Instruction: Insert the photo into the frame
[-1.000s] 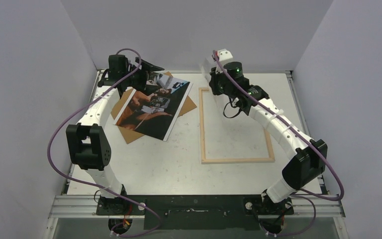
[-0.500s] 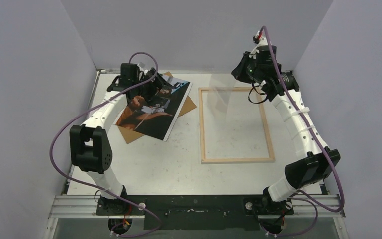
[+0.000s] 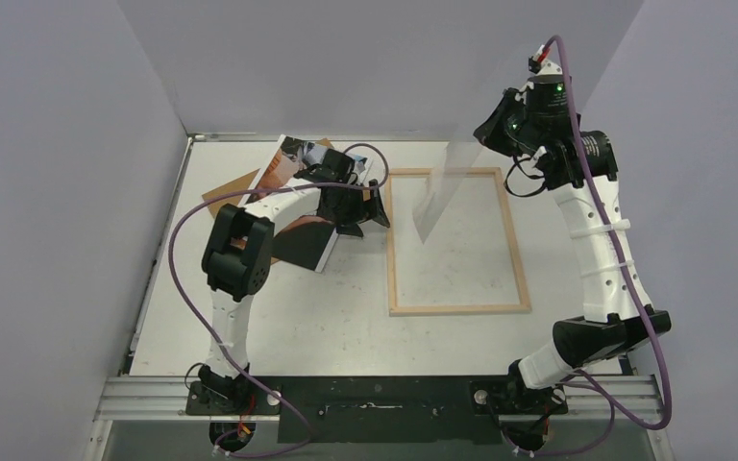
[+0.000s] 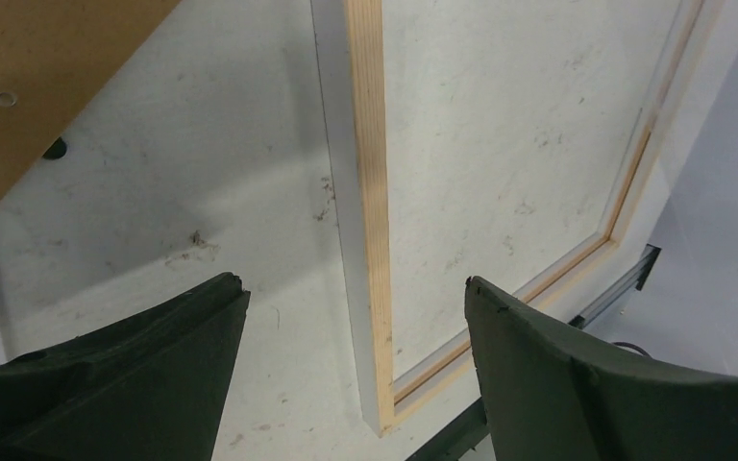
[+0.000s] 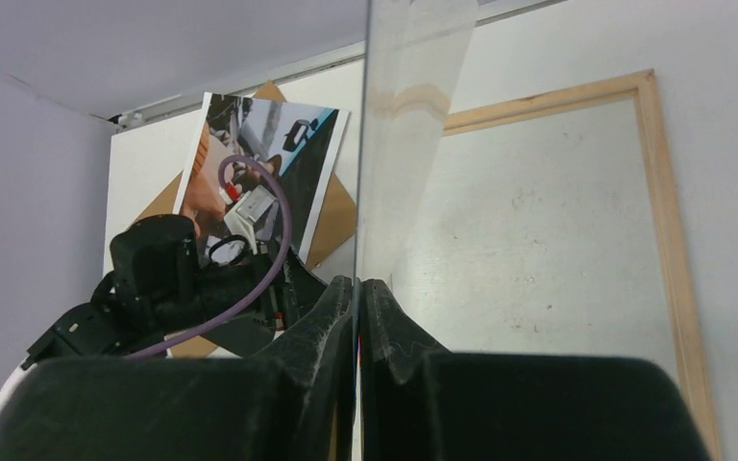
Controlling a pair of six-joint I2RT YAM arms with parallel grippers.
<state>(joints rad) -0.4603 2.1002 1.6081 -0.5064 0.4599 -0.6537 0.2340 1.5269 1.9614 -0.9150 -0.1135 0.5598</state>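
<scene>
Higher pane (image 3: 442,187) — left tool (image 3: 381,209) beside frame (image 3: 456,309)

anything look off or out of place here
The clear pane is out of the frame, pinched by the right pincer and hanging tilted above it. The photo lies skewed across the brown board.

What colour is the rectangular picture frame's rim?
The rectangular frame rim is pale natural wood, clearest in left wrist view.

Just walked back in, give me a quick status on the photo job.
Left gripper open, over table beside frame. Right gripper shut on clear pane, raised above frame. Photo on hardboard, outside frame. Left arm crosses photo.
</scene>
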